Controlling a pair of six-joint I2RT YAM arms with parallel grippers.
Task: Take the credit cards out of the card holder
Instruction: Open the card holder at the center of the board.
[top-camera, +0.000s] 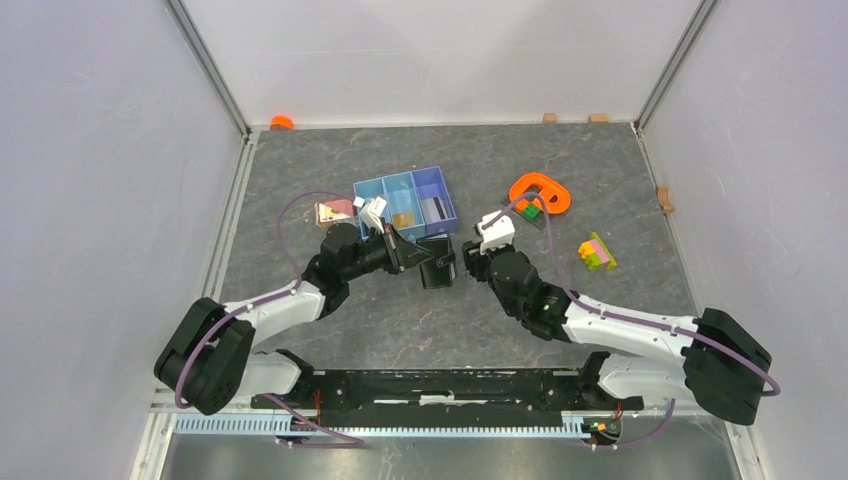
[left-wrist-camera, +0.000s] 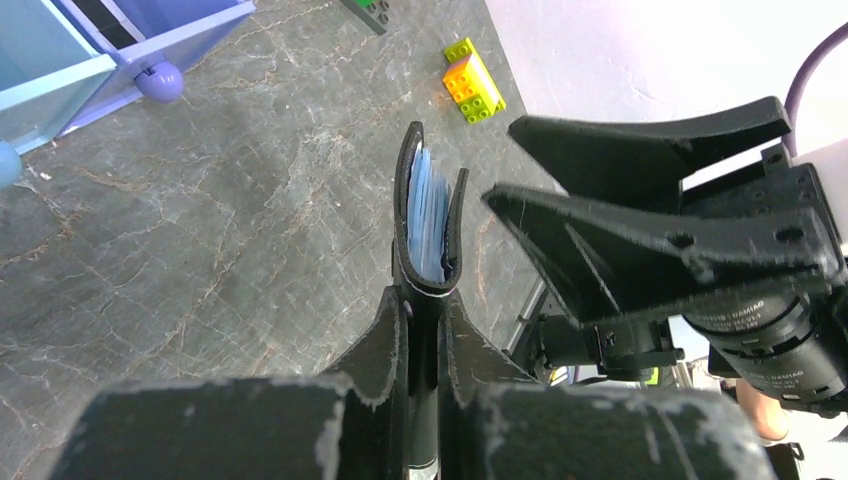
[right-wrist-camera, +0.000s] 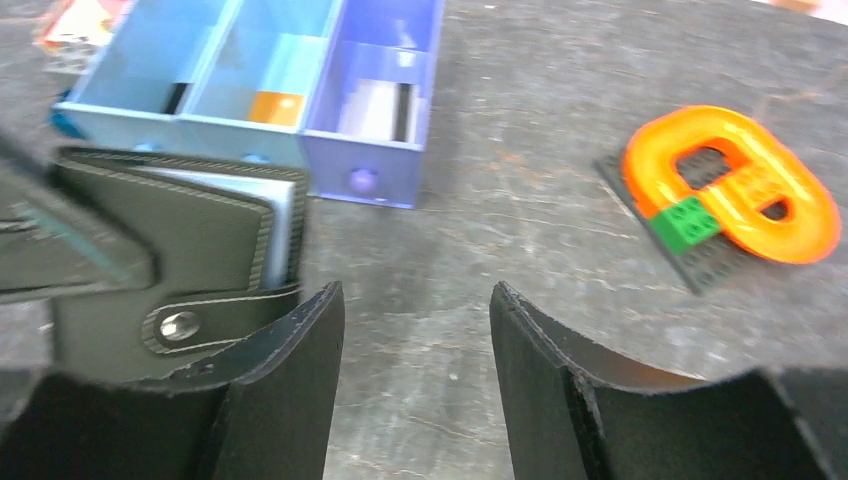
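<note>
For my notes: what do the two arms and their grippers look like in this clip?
Both the left arm and right arm have white links between bulky black joints, with a thin purple cable looping along each. The left gripper and right gripper are black; their fingers are broad, tapering wedges, scuffed pale along the edges.
</note>
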